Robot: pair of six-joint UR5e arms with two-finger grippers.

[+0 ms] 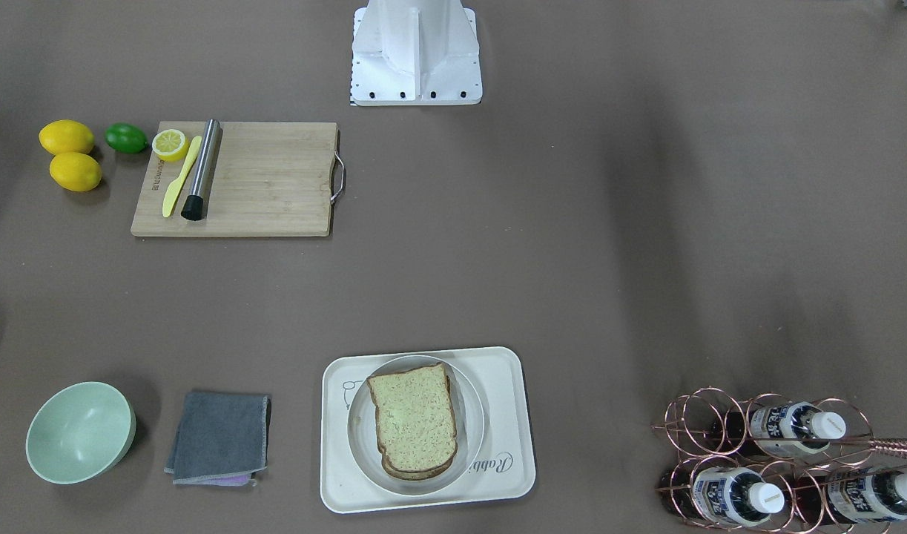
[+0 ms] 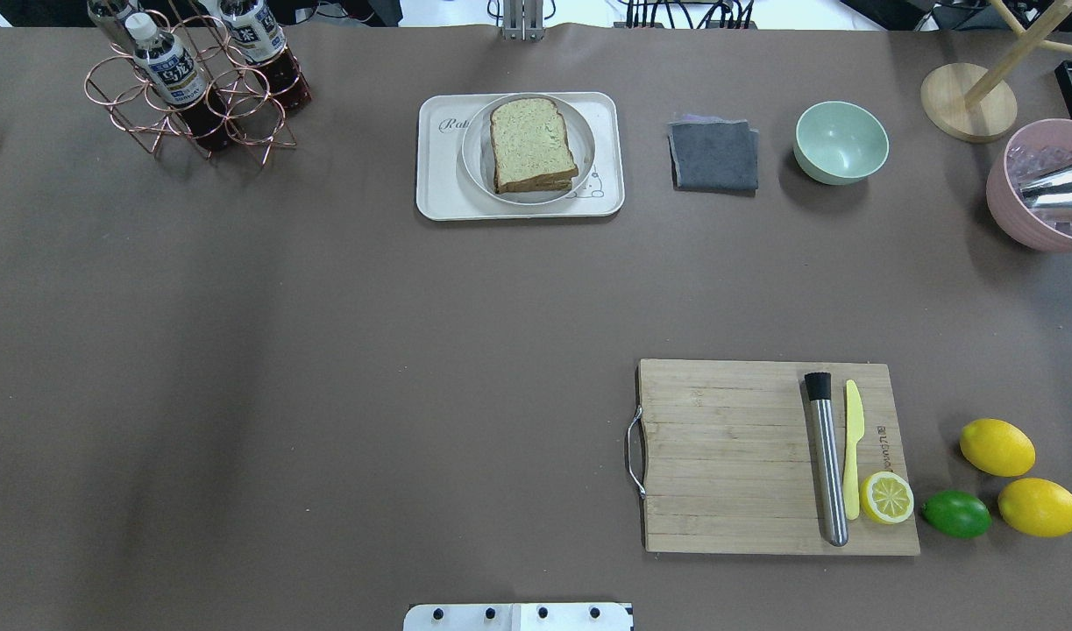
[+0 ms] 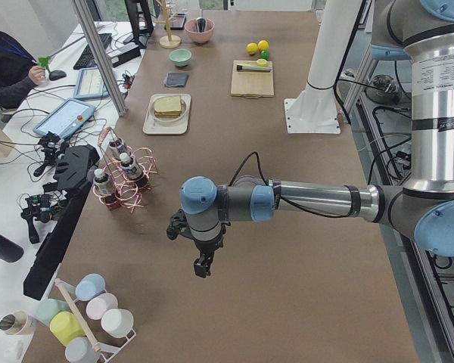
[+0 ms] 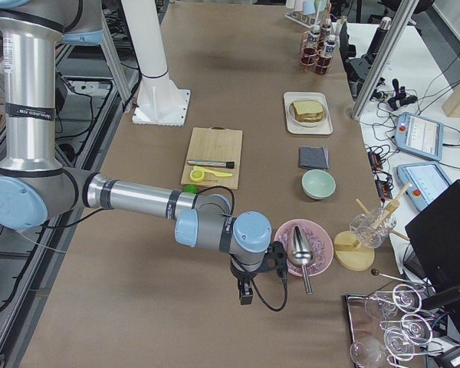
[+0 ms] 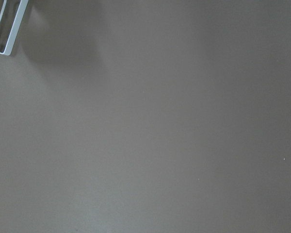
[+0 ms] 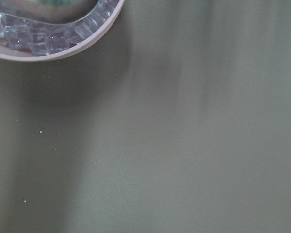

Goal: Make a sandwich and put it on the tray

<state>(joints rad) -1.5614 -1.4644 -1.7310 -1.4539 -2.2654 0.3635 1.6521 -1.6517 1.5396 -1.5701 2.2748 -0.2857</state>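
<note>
the sandwich (image 1: 414,419) lies flat on a round white plate (image 1: 358,434), its top slice of speckled bread sitting a little askew over the brown-crusted slice under it; whatever is between the slices is hidden. the plate stands inside the cream tray (image 1: 336,475), on the operators' side of the brown worktop (image 1: 572,259), roughly opposite the robot's base.

beside the tray, towards the robot's right, lies a folded grey cloth (image 1: 219,436), and beyond it a pale green bowl (image 1: 78,430). on the tray's other side, well apart, a copper wire rack (image 1: 709,426) holds tea bottles.

nearer the robot on its right side is a wooden cutting board (image 1: 268,182) carrying a steel muddler (image 1: 202,167), a yellow plastic knife (image 1: 180,178) and a lemon half (image 1: 170,144). a lime (image 1: 126,138) and two whole lemons (image 1: 66,136) sit just off the board.

the left gripper (image 3: 203,265) hangs over bare worktop at the robot's left end, well apart from the tray; i cannot tell how far open it is. the right gripper (image 4: 245,293) hangs at the right end just beside a pink bowl (image 4: 291,257) of ice cubes with a metal scoop (image 4: 300,249); i cannot tell its opening either.
</note>
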